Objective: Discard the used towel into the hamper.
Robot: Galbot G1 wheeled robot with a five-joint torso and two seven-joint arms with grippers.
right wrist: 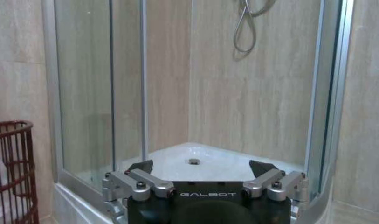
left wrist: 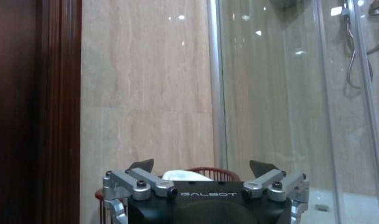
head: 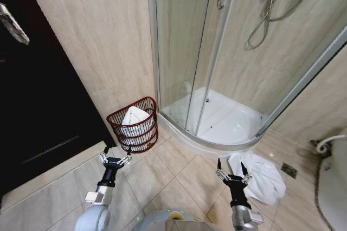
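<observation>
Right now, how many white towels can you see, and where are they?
2. One white towel lies crumpled on the floor tiles by the shower's curb, just beyond the right tool. Another already sits inside the hamper, near the left tool. More could be buried underneath it.

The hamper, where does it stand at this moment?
In the head view the hamper stands on the floor at the robot's left, against the wall beside the shower cabin, just beyond the left hand.

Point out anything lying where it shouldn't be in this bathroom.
A white towel lies crumpled on the floor tiles just outside the shower, by the right gripper. The hamper against the wall already holds something white. Nothing else stands out.
</observation>
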